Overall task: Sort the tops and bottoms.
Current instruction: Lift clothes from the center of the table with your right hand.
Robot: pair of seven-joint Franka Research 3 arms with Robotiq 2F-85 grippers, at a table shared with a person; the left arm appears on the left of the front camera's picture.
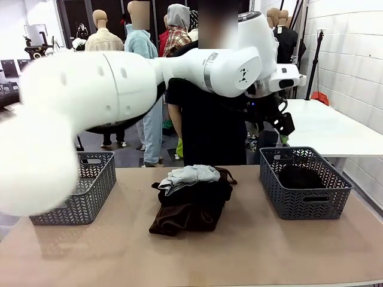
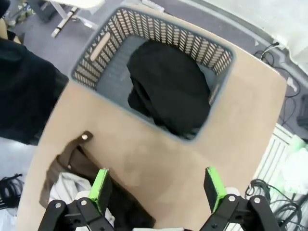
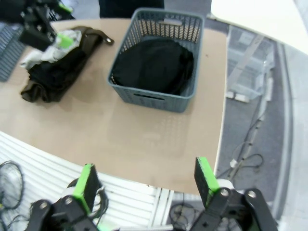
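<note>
Now we are holding our left fingers (image 2: pixel 101 190) and right fingers (image 3: pixel 86 185) wide open and empty.
One black garment (image 1: pixel 301 177) is lying in the right basket (image 1: pixel 302 206) ahead of our left fingers; the grey-blue piece (image 1: pixel 190 176) is sitting on a black and brown pile (image 1: pixel 191 206) mid-surface (image 1: pixel 269 251), while our right fingers are hanging past the edge.
</note>
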